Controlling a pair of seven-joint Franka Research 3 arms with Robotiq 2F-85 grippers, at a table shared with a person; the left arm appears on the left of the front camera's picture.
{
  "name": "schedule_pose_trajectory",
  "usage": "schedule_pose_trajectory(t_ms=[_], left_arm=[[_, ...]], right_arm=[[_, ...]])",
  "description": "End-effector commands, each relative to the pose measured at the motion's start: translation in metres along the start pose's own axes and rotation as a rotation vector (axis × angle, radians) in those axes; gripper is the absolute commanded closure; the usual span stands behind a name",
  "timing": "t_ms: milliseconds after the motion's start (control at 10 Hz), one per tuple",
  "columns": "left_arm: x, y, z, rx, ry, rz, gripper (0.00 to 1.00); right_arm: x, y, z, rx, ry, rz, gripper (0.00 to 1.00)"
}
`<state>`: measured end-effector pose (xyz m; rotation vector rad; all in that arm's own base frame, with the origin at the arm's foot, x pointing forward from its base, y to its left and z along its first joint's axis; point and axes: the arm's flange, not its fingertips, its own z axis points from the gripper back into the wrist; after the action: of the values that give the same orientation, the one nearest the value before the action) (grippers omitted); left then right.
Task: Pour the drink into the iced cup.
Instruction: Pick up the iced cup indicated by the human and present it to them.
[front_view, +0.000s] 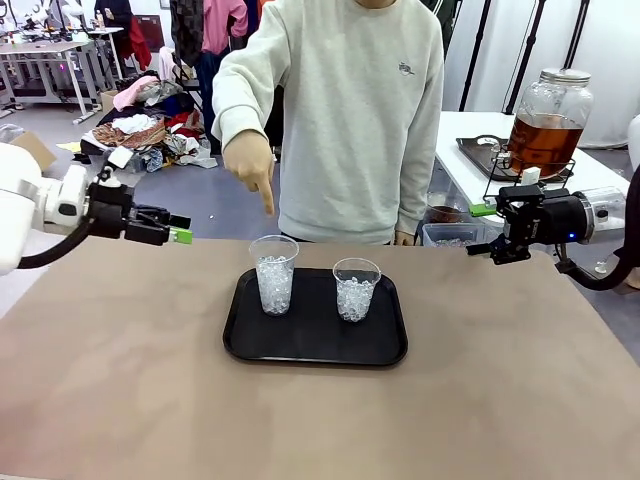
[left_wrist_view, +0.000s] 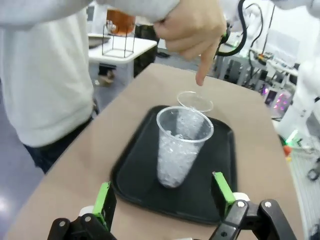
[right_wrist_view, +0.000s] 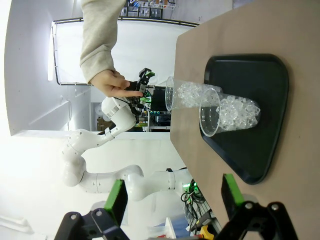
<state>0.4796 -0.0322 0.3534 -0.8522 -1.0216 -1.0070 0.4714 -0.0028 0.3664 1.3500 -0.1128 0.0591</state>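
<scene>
The drink (front_view: 543, 143) sits unpoured in its glass jar (front_view: 553, 95) on the far-right side table (front_view: 460, 135). The left iced cup (front_view: 274, 275) and right iced cup (front_view: 356, 290) hold only ice. My left gripper (front_view: 181, 229) and right gripper (front_view: 480, 230) are spread wide, holding nothing.

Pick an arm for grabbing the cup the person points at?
Left, probably. The pointed-at cup stands on the left half of the tray, nearer the open left gripper, whose wrist view frames it between the fingers.
</scene>
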Motion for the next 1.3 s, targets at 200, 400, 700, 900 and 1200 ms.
schedule_pose_trajectory(t_ms=[200, 400, 700, 900, 1200], left_arm=[[-0.018, -0.015, -0.045, 0.086, -0.04, -0.181, 0.0], [-0.022, -0.016, -0.057, 0.061, -0.046, -0.21, 0.0], [-0.016, -0.016, -0.053, 0.053, -0.032, -0.186, 0.0], [-0.016, -0.016, -0.053, 0.053, -0.032, -0.186, 0.0], [-0.018, -0.015, -0.054, 0.048, -0.032, -0.186, 0.0]], right_arm=[[-0.001, 0.001, 0.0, -0.001, -0.004, 0.001, 0.0], [-0.001, 0.001, 0.0, -0.001, -0.004, 0.001, 0.0], [-0.001, 0.001, 0.0, -0.001, -0.004, 0.001, 0.0], [-0.001, 0.001, 0.0, -0.001, -0.004, 0.001, 0.0], [-0.001, 0.001, 0.0, -0.001, -0.004, 0.001, 0.0]])
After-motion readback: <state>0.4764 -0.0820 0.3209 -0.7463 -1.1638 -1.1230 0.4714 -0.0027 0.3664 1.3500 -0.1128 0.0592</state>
